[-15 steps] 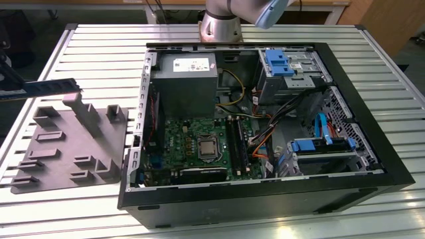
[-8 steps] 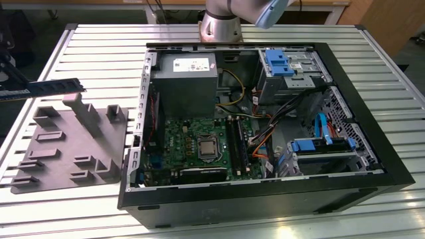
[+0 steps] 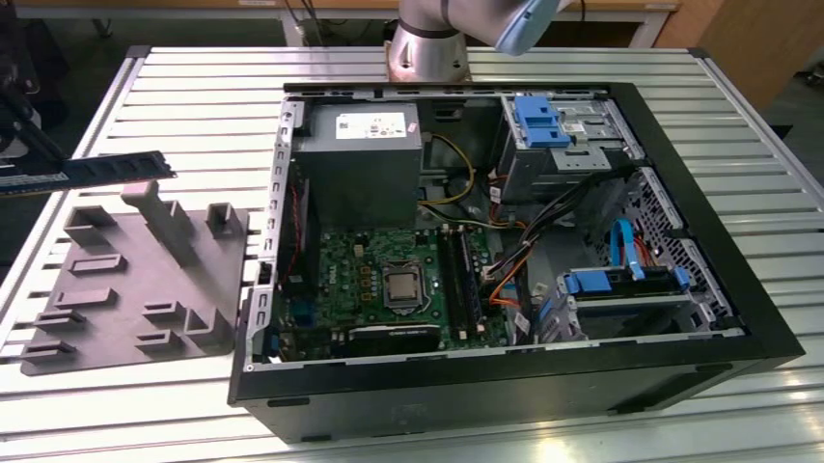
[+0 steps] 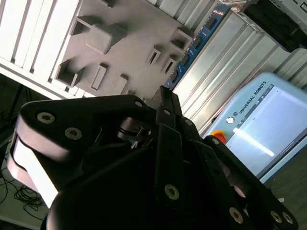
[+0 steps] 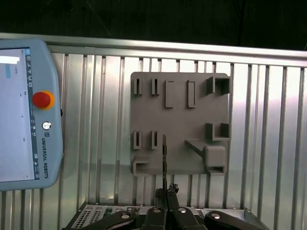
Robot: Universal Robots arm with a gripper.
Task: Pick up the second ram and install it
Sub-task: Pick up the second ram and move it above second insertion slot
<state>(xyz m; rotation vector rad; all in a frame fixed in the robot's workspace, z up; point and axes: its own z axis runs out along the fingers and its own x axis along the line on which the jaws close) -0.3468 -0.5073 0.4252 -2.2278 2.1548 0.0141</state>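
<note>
The second ram is a thin dark stick with a blue label, hanging in the air at the exterior view's left, above the far edge of the grey holder plate. In the first wrist view the ram shows edge-on, rising from my gripper, which is shut on it near its middle. In the second wrist view the ram runs out from the gripper over the plate. The open computer case lies to the right, with the green motherboard and its long black slots.
The holder plate carries raised blocks and empty pockets. A light blue teach pendant lies on the slatted metal table beside the plate. Inside the case are a power supply, blue drive brackets and cables. The arm's base stands behind the case.
</note>
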